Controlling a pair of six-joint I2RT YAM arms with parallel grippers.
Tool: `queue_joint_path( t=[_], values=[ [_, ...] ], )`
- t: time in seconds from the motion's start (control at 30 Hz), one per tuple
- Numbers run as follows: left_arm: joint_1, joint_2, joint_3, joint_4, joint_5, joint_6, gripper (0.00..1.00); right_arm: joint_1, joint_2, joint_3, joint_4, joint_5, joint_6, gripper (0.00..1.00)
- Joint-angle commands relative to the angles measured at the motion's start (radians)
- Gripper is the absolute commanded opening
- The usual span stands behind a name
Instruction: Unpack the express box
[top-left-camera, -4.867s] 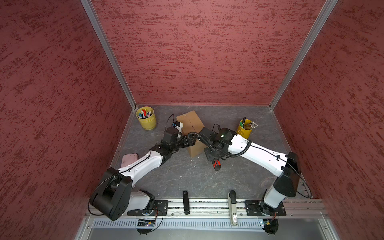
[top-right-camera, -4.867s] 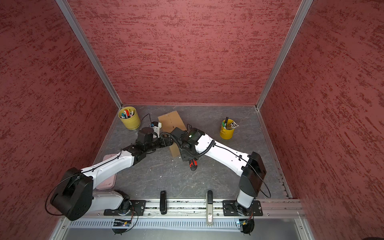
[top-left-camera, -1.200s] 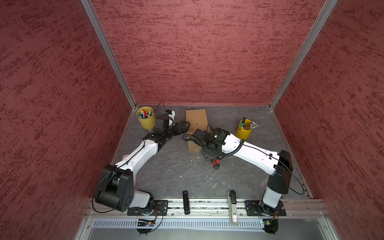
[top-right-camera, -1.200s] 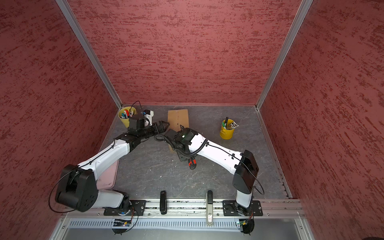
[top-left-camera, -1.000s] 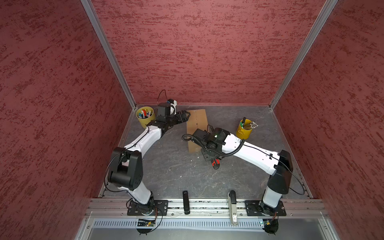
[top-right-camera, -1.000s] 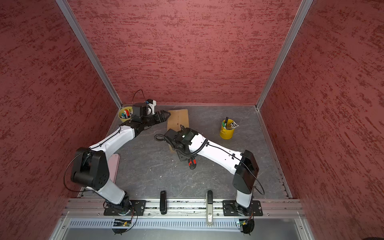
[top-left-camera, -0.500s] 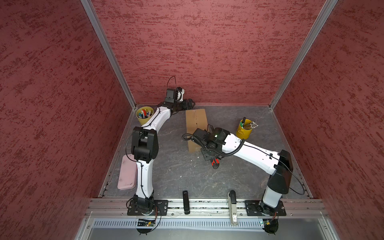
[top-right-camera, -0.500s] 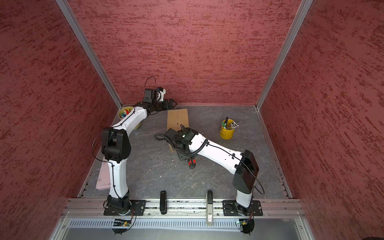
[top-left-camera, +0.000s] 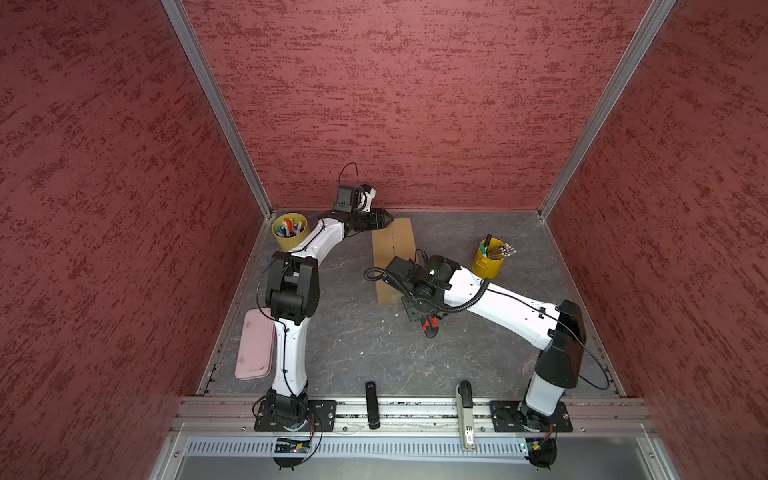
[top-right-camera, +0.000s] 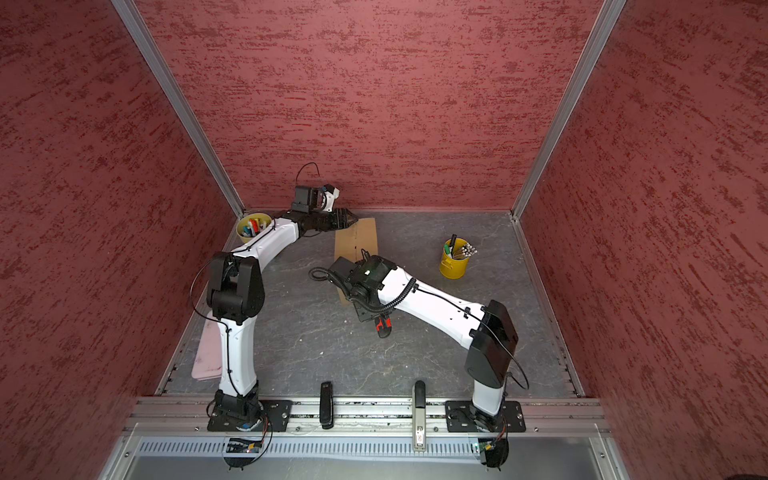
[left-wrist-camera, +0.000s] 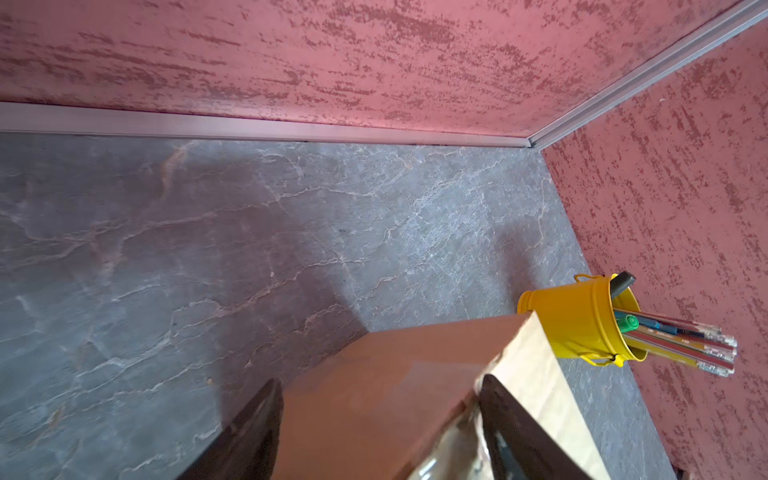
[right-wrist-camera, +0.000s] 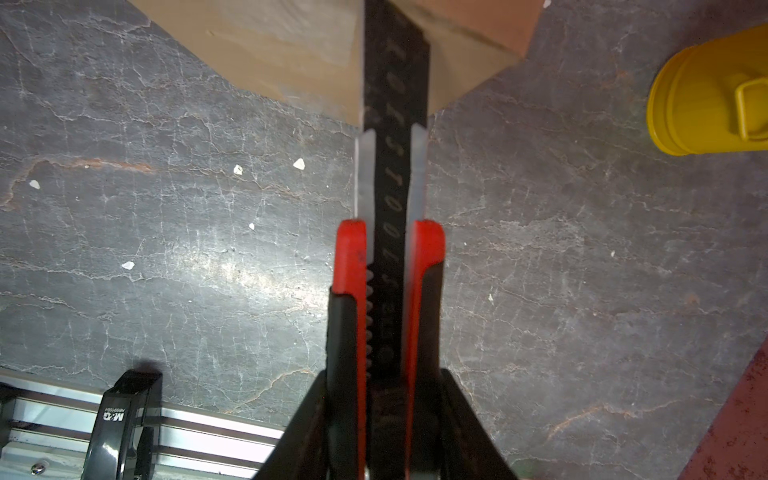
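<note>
Swung onto the express box, left gripper is spread to brace it; knife is clamped in right gripper

Grey stone-patterned counter is carrying: oblong brown cardboard express box, centre back; left yellow metal cup; right yellow metal cup; flat pink tray lying along left edge.

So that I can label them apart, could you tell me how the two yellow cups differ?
The corner cup holds coloured markers, all within its rim; the right-hand cup holds mostly pencils leaning out past its rim. The left arm overlaps the corner cup in both top views; the right-hand cup stands clear. Both are yellow, upright and round.
</note>
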Motion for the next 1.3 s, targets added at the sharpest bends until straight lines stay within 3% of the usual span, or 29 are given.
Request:
queue_joint_path(
  t=[0.0,0.87,1.27],
  values=[
    [-0.013,-0.040,-0.030,0.006,0.029,0.025,0.71,-0.007,-0.033,0.006,0.005,0.020,0.026,0.00],
    [-0.016,-0.217,-0.317,0.205,0.062,-0.067,0.70,-0.007,-0.040,0.025,-0.012,0.031,0.045,0.00],
    [-0.030,-0.233,-0.366,0.230,0.061,-0.073,0.70,-0.007,-0.043,0.025,-0.004,0.029,0.041,0.00]
  ],
)
